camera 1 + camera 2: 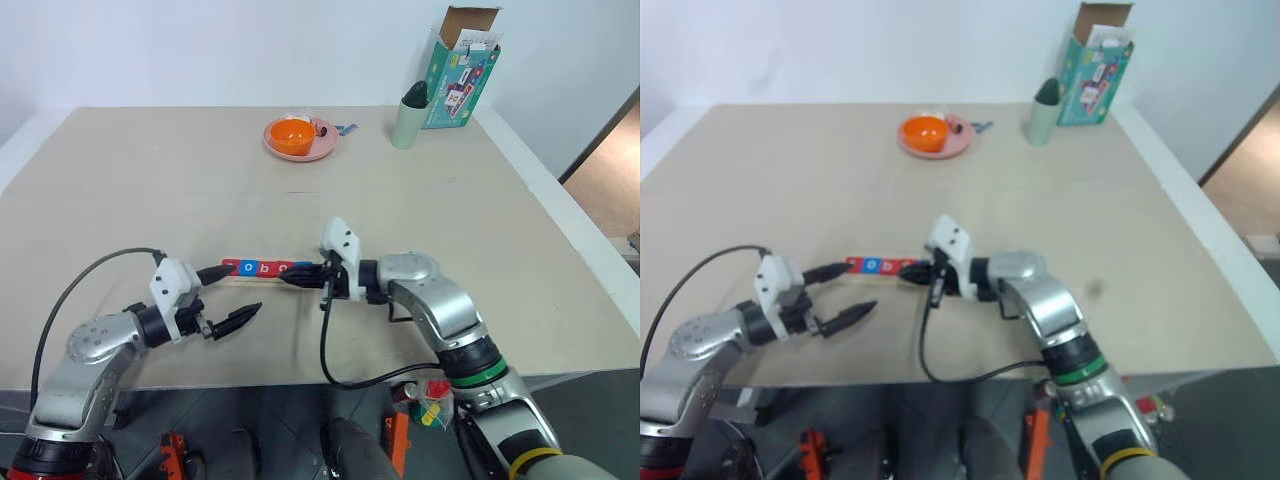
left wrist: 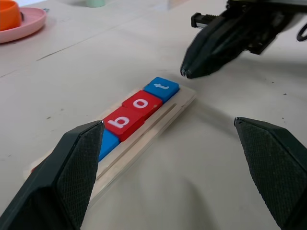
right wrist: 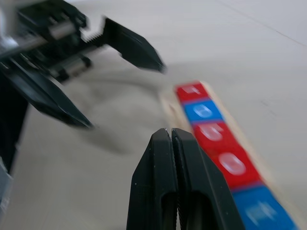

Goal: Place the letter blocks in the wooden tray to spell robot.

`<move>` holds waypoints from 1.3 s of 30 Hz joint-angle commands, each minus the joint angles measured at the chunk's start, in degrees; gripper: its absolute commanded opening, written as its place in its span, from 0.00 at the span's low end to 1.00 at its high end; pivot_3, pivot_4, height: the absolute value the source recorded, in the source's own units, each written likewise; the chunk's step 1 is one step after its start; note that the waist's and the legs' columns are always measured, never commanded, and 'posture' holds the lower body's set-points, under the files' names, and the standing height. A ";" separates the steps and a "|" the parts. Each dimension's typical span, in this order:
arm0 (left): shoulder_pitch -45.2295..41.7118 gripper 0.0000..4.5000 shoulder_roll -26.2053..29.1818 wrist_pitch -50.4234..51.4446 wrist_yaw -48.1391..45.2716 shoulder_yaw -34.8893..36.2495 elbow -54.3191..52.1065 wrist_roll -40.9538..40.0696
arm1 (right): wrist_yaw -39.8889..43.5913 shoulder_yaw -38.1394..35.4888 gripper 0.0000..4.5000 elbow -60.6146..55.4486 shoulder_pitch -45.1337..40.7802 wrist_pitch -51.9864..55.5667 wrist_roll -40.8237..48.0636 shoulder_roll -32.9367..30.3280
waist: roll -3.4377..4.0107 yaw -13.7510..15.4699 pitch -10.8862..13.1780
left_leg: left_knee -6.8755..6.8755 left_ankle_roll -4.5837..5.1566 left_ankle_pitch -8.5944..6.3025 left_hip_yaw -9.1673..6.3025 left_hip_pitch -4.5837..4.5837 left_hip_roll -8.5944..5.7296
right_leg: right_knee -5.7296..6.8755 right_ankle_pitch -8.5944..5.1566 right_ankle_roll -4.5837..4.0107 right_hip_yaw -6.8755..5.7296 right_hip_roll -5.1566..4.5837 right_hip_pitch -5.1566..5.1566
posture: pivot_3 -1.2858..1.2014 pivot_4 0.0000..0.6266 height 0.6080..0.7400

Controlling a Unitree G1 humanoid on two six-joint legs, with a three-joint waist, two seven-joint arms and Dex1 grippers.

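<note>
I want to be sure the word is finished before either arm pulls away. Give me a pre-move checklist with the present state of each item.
1. All five letter blocks sit in the wooden tray: ok, five tiles lie in a row in the right wrist view.
2. Order spells robot: cannot tell in full; b, o, t read clearly at one end, while the first two letters are blurred or hidden.
3. Right gripper empty: ok, its fingers are shut with nothing between them.
4. Left gripper free of the tray: ok, open, holding nothing.
5. Right gripper clear of the blocks: ok, its tip hangs just off the t end.
6. Tiles seated flat: ok for b, o, t; the others cannot tell.
</note>
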 commanded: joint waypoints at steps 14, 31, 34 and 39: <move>1.50 1.00 -0.35 -1.77 1.64 2.12 -1.29 0.51 | -6.98 4.22 0.01 10.06 -6.39 -3.69 -7.45 4.21 | -0.03 0.01 -0.01 | -0.01 0.00 0.00 0.05 -0.01 -0.03 | -0.01 0.01 0.04 -0.01 -0.07 -0.01 | 0.52 0.24 1.00; 0.93 1.00 -1.83 -2.55 1.74 1.53 -0.69 1.75 | -6.81 4.47 0.01 15.01 -7.32 -6.29 -10.22 5.08 | -0.03 0.01 -0.02 | -0.01 0.00 0.00 0.05 -0.01 -0.04 | -0.01 0.02 0.05 -0.01 -0.07 -0.01 | 0.52 0.24 1.00; 0.94 1.00 -1.91 -2.55 1.75 1.63 -0.68 1.76 | -6.62 4.09 0.01 15.55 -7.70 -6.55 -10.18 5.21 | -0.03 0.00 -0.02 | -0.01 0.00 0.00 0.05 -0.01 -0.04 | -0.01 0.01 0.04 -0.01 -0.07 -0.01 | 0.52 0.24 1.00; 0.99 1.00 -2.16 -1.71 2.25 2.23 -1.23 0.91 | -5.88 1.38 0.01 10.48 -7.48 -5.58 -7.63 4.48 | -0.03 0.01 -0.01 | -0.01 0.00 0.00 0.05 -0.02 -0.03 | -0.01 0.02 0.04 -0.01 -0.07 -0.01 | 0.52 0.24 1.00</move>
